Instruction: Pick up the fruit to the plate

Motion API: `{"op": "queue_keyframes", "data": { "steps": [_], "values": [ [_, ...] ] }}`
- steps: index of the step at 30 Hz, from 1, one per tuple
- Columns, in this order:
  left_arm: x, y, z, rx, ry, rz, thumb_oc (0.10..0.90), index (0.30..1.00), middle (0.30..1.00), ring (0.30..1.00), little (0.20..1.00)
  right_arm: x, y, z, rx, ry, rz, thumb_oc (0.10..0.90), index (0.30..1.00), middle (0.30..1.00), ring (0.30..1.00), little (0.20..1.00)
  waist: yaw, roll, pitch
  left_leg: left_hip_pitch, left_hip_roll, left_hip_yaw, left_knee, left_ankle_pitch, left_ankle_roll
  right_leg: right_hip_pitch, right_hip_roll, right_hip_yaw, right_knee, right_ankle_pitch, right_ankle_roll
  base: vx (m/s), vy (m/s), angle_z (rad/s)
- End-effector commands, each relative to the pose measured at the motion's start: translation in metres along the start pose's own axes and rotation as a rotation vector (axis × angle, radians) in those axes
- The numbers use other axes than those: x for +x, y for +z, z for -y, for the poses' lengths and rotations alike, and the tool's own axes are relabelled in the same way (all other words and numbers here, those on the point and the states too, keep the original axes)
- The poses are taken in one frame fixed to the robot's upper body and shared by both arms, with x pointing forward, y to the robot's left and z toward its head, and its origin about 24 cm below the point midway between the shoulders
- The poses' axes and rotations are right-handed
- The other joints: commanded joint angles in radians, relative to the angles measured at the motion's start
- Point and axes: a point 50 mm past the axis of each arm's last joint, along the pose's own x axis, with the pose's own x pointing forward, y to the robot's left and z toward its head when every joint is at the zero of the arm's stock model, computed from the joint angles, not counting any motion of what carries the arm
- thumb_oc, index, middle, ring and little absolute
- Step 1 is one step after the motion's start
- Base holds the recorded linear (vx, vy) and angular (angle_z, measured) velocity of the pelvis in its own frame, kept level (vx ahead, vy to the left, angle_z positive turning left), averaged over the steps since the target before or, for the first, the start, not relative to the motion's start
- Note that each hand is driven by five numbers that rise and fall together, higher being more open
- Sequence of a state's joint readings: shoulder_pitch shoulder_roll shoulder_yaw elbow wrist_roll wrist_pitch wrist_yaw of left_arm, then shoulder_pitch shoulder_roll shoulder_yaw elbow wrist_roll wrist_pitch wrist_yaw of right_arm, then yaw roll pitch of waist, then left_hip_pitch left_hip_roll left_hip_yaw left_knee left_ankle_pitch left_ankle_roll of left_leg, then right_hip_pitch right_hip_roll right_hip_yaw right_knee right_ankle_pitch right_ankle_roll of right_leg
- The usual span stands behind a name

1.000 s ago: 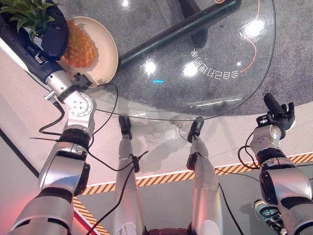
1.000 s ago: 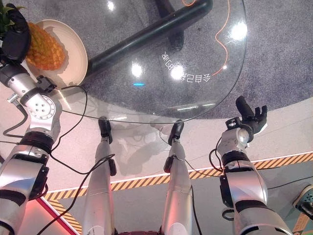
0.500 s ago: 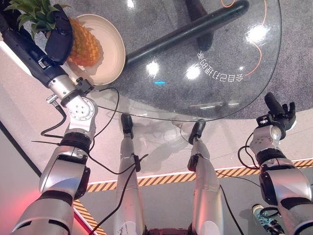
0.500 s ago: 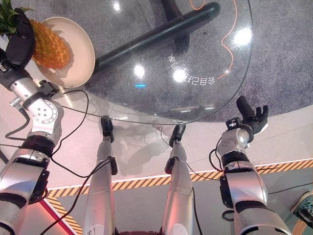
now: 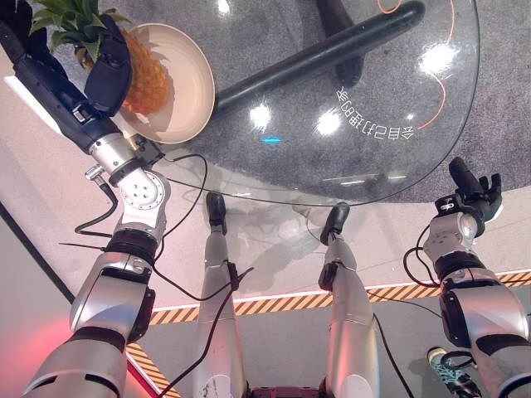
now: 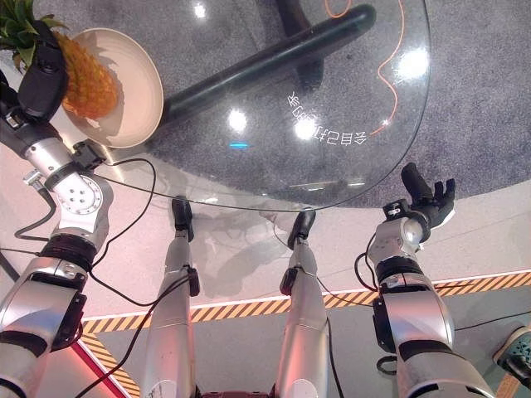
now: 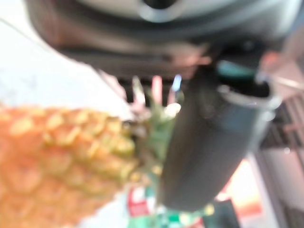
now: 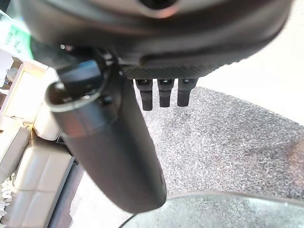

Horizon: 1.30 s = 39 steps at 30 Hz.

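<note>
Having released pineapple [image 5: 148, 79], left hand [image 5: 108, 70] hovers over plate [image 5: 192, 91].

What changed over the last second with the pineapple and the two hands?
The whole view shifted a little, so the camera moved. Against the plate, the pineapple hardly changed, while the left hand opened wider and released it: the fruit stays over the plate's near-left part. The right hand stayed open beside the glass table.
</note>
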<state>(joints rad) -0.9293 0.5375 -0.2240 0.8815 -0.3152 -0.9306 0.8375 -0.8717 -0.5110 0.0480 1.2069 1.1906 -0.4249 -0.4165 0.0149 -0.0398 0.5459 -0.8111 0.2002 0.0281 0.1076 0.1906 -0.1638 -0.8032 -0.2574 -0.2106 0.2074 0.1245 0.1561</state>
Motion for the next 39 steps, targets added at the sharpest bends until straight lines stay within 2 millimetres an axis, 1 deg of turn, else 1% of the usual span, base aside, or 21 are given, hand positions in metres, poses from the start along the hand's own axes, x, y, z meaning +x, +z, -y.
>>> {"op": "queue_keyframes", "data": {
  "steps": [1,18,27,31,39],
  "values": [
    [0.014,0.025,0.006,-0.112,-0.013,0.158,0.800,0.900,0.900,0.900,0.900,0.008,0.022,0.028,0.038,-0.098,0.123,0.800,0.900,0.900,0.900,0.900,0.027,-0.030,-0.026,-0.036,-0.029,-0.030,0.150,-0.132,0.023,0.011,0.008,-0.041,0.035,-0.039,0.026,0.00,0.000,0.00],
    [-0.002,0.016,0.000,-0.093,-0.058,0.114,0.800,0.900,0.900,0.900,0.900,0.010,0.025,0.029,0.049,-0.101,0.128,0.800,0.900,0.900,0.900,0.900,0.039,-0.028,-0.026,-0.042,-0.033,-0.040,0.149,-0.134,0.025,0.006,0.002,-0.053,0.036,-0.035,0.031,0.00,0.000,0.00],
    [-0.011,0.010,-0.001,-0.077,-0.104,0.086,0.800,0.900,0.900,0.900,0.900,0.009,0.024,0.031,0.048,-0.103,0.133,0.800,0.900,0.900,0.900,0.900,0.044,-0.023,-0.026,-0.038,-0.038,-0.042,0.142,-0.133,0.028,0.009,0.001,-0.056,0.032,-0.030,0.032,0.00,0.000,0.01],
    [-0.017,0.010,-0.001,-0.068,-0.125,0.092,0.800,0.900,0.900,0.900,0.900,0.009,0.024,0.033,0.049,-0.105,0.135,0.800,0.900,0.900,0.900,0.900,0.047,-0.021,-0.026,-0.034,-0.038,-0.042,0.138,-0.133,0.027,0.013,-0.001,-0.059,0.030,-0.029,0.033,0.00,0.000,0.00],
    [-0.023,0.009,-0.004,-0.065,-0.132,0.091,0.800,0.900,0.900,0.900,0.900,0.009,0.024,0.035,0.057,-0.115,0.140,0.800,0.900,0.900,0.900,0.900,0.056,-0.018,-0.026,-0.032,-0.041,-0.047,0.138,-0.136,0.030,0.017,-0.005,-0.067,0.030,-0.030,0.034,0.00,0.000,0.00]
  ]
}}
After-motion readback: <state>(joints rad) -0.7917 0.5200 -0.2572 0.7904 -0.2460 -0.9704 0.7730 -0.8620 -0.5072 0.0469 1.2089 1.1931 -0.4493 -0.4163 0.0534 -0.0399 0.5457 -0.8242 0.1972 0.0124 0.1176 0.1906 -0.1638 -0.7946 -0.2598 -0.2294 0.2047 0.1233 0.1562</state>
